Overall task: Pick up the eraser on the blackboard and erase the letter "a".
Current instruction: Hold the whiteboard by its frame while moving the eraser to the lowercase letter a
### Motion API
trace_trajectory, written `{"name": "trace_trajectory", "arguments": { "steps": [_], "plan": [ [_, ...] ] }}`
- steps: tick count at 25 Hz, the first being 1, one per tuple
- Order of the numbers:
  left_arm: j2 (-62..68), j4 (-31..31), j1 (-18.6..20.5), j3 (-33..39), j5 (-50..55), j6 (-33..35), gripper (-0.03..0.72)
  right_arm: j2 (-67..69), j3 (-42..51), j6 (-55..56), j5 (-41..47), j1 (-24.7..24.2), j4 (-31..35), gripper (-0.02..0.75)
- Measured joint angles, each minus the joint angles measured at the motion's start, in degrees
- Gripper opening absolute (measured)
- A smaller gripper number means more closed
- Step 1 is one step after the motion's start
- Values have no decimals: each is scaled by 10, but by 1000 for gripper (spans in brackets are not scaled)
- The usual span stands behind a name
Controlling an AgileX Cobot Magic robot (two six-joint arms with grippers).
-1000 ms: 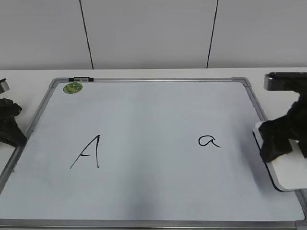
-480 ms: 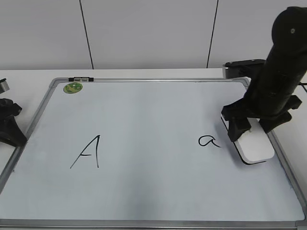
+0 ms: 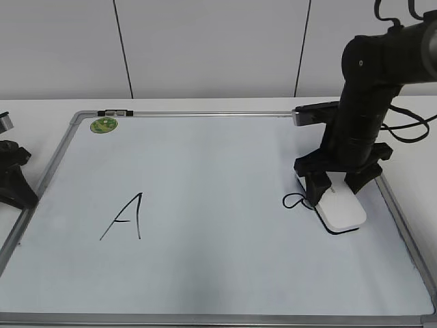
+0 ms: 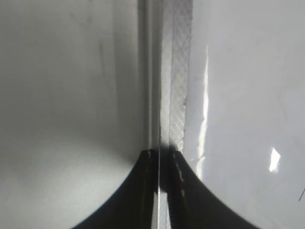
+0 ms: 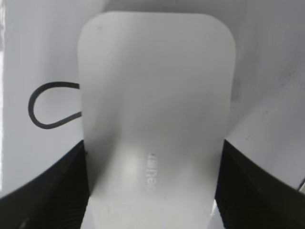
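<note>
The blackboard is a white dry-erase board with a silver frame, lying flat. My right gripper is shut on the white eraser and presses it on the board at the right. The eraser covers the right part of the small letter "a"; only its left loop shows. My left gripper is shut and empty, low over the board's left frame; it shows at the left edge of the exterior view.
A large capital "A" is drawn on the board's left half. A round green sticker sits at the board's top left corner. A white table surrounds the board, with a wall behind.
My right gripper carried the eraser leftward from the board's right edge onto the board. The eraser now covers the right part of the "a". The left arm has not moved.
</note>
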Motion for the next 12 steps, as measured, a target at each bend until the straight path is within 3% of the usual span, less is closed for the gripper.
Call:
{"name": "trace_trajectory", "arguments": {
  "steps": [12],
  "plan": [
    [0, 0, 0, 0, 0, 0, 32, 18, -11, -43, 5, 10, 32, 538]
  ]
}}
